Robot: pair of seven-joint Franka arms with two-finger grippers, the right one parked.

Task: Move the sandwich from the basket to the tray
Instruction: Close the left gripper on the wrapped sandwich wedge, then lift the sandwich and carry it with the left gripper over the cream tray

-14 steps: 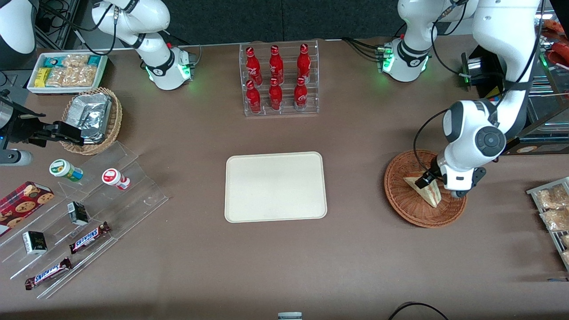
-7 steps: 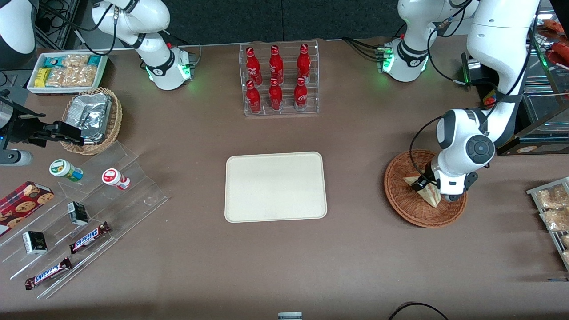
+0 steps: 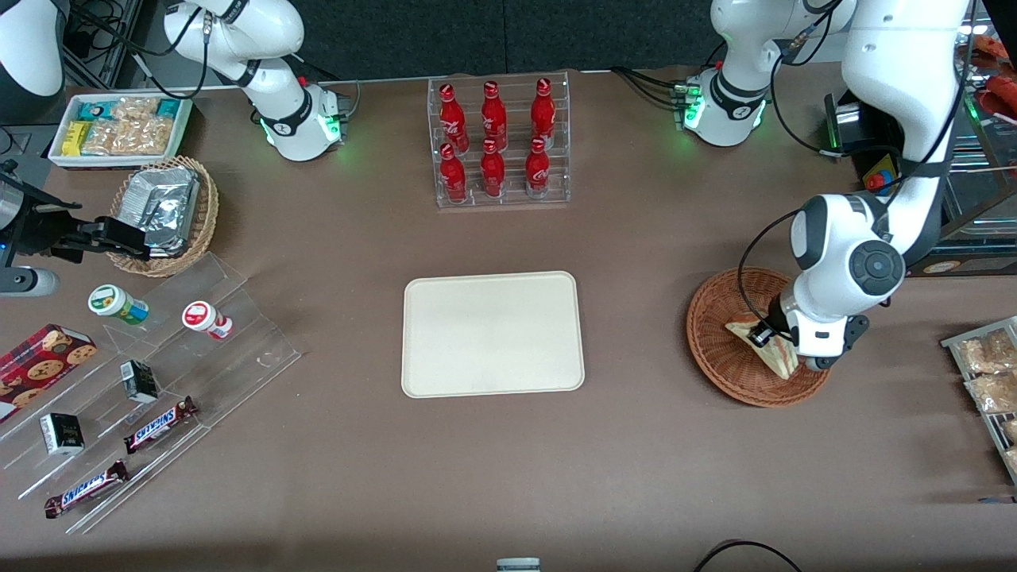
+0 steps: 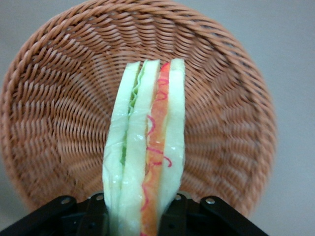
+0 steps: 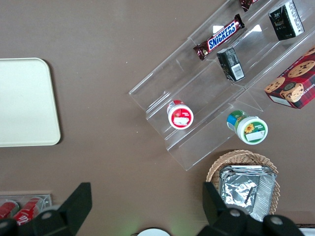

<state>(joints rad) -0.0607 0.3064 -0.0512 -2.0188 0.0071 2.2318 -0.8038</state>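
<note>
The sandwich point(image 3: 775, 355) is a pale bread wedge with red and green filling, standing on edge in the reddish-brown wicker basket point(image 3: 715, 365) toward the working arm's end of the table. My left gripper point(image 3: 767, 337) is down in the basket and shut on the sandwich. In the left wrist view the sandwich point(image 4: 147, 147) is pinched between the black fingers point(image 4: 175, 212) of the gripper point(image 4: 139, 210), with the basket point(image 4: 59, 98) weave underneath. The cream tray point(image 3: 493, 334) lies bare at the table's middle, well apart from the basket; it also shows in the right wrist view point(image 5: 24, 103).
A clear rack of red bottles point(image 3: 499, 143) stands farther from the camera than the tray. A tan basket of foil packets point(image 3: 163, 214) and acrylic steps with snacks point(image 3: 159, 373) lie toward the parked arm's end. Snack packets point(image 3: 989, 373) sit beside the basket at the working arm's end.
The wrist swung slightly toward the tray and back. The sandwich is still standing on edge, now gripped in the fingers, its filling showing.
</note>
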